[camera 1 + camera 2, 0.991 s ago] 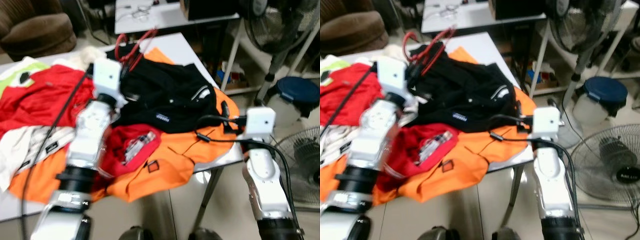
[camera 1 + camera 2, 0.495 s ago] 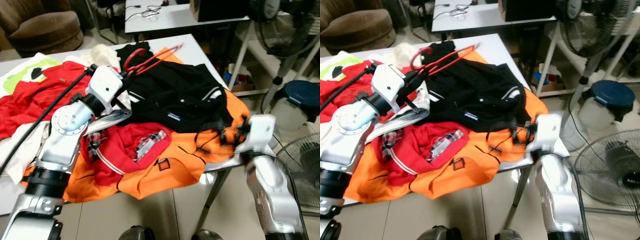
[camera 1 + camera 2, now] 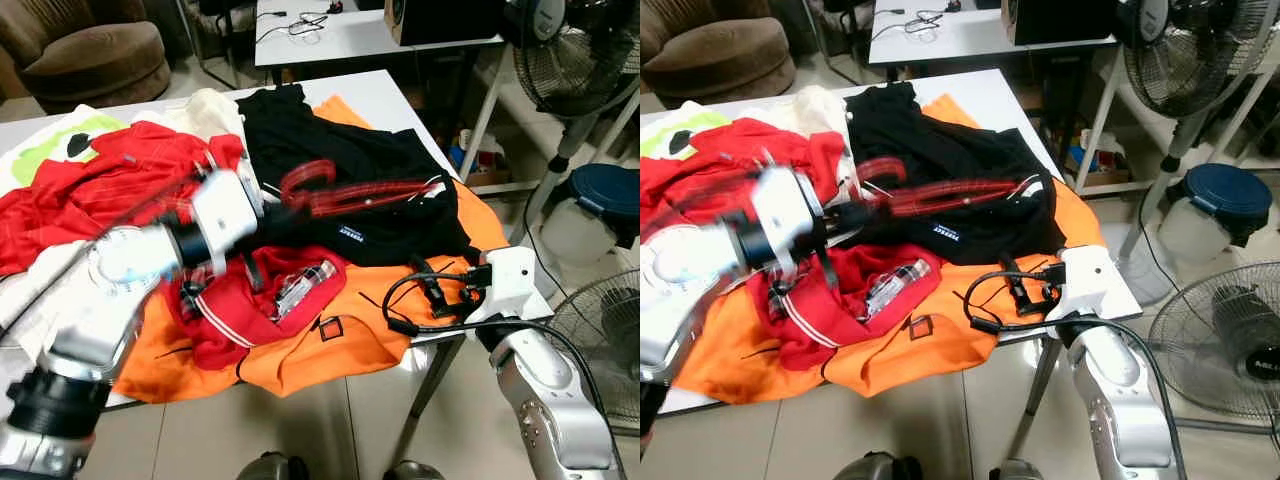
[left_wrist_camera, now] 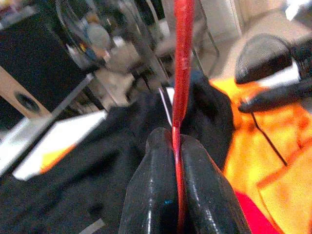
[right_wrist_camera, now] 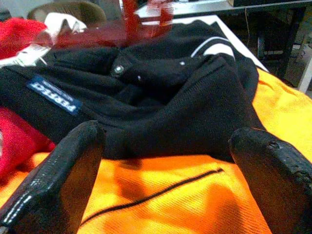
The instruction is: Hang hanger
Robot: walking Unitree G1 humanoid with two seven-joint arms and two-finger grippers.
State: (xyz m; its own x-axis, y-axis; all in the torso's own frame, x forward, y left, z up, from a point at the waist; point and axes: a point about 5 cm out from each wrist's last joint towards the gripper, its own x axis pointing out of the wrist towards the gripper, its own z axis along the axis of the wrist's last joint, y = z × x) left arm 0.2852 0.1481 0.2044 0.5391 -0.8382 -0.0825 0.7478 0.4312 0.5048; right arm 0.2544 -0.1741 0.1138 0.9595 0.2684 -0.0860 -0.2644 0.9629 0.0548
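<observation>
Left gripper (image 4: 176,161) clamped on red hanger (image 3: 345,192), held level over the black shirt (image 3: 385,215) on the desk (image 3: 385,95). Right gripper (image 5: 170,161) fingers apart, low at the desk edge above the orange garment (image 3: 340,335). Fan (image 3: 585,60) stands beside.

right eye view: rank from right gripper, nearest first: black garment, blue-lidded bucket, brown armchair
From the right gripper at the table's right edge:
1. black garment, on the pile just ahead of the gripper, toward the robot's left.
2. blue-lidded bucket, on the floor off to the robot's right.
3. brown armchair, far corner on the robot's left, beyond the table.
</observation>
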